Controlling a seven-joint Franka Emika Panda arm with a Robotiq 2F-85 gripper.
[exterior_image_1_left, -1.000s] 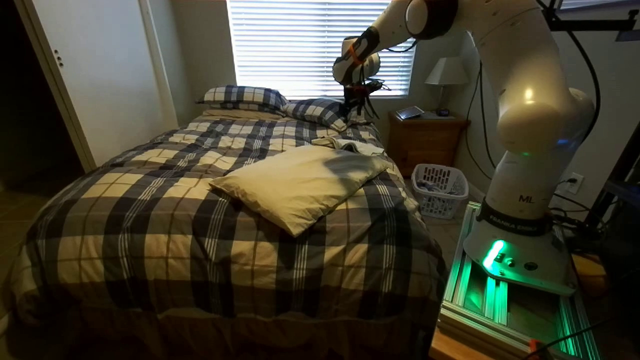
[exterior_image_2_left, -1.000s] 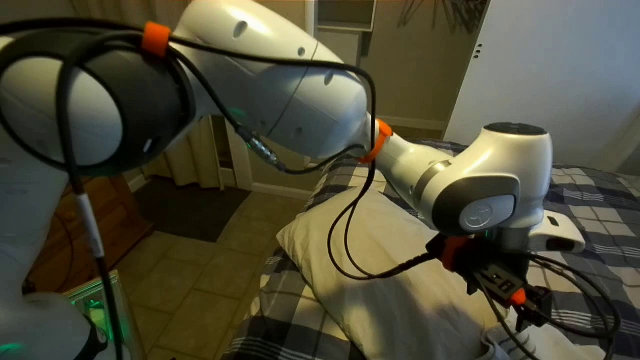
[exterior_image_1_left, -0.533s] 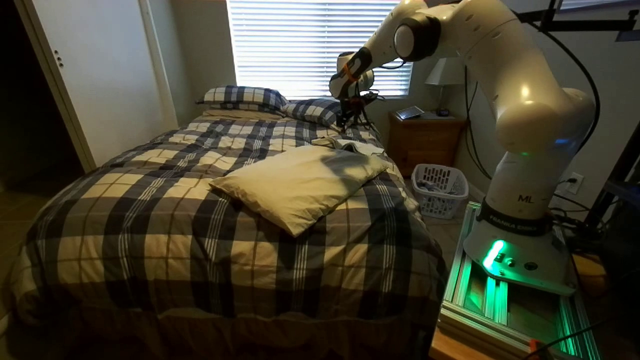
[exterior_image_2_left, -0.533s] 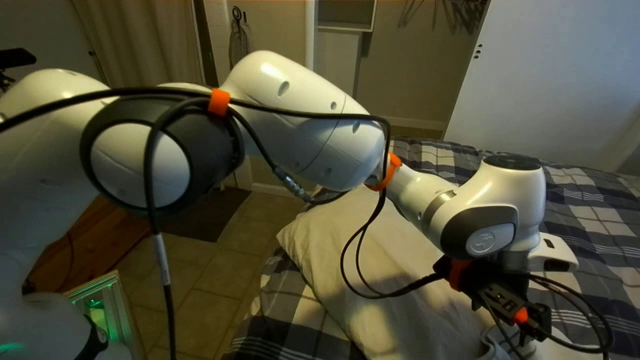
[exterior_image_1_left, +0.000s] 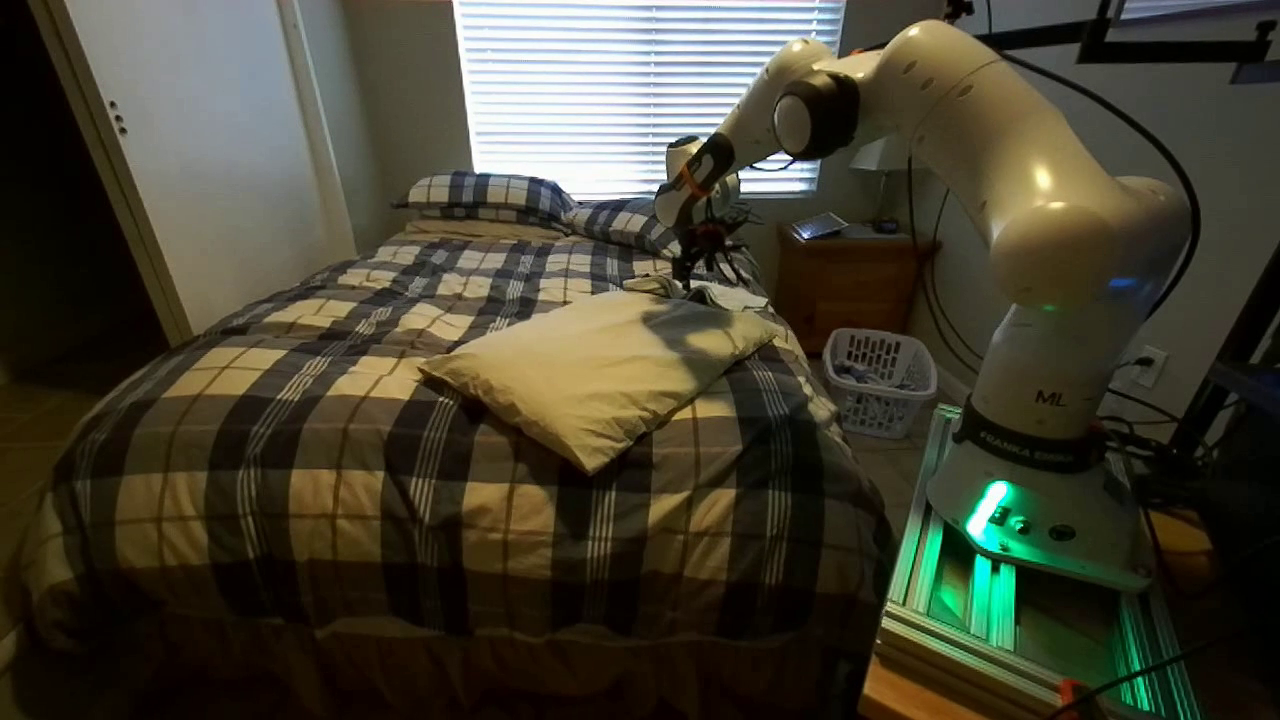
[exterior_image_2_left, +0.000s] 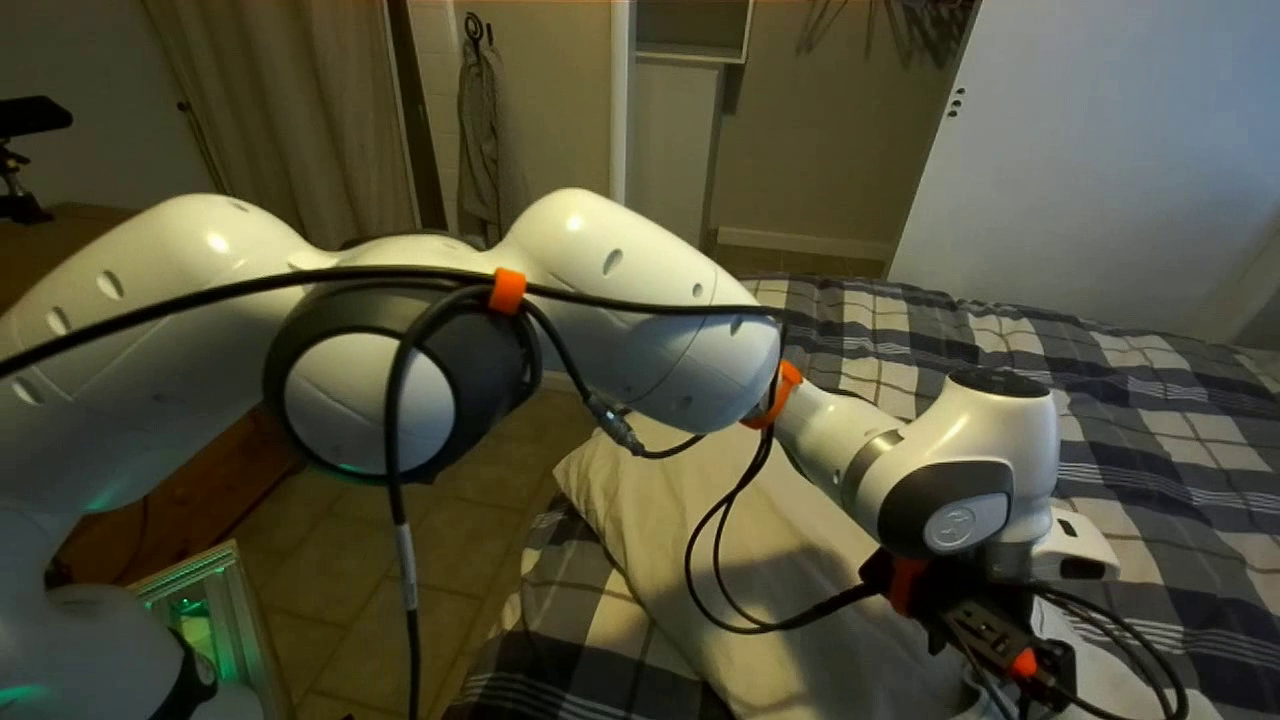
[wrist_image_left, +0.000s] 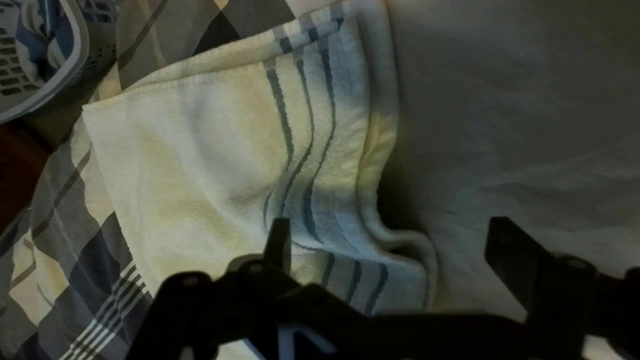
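Hanging with fingers (wrist_image_left: 280, 245) apart, the claw (wrist_image_left: 390, 242) has a striped towel (wrist_image_left: 210, 135) below it. I'd call it soft, light and hardly slippery; I'd pinch its rumpled hem (wrist_image_left: 407, 272), under the gap between those fingers.

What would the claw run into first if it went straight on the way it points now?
Most likely the folded edge of the striped towel: it shows between the jaws of the open claw. The pillow beside it could come first; depth is unclear.
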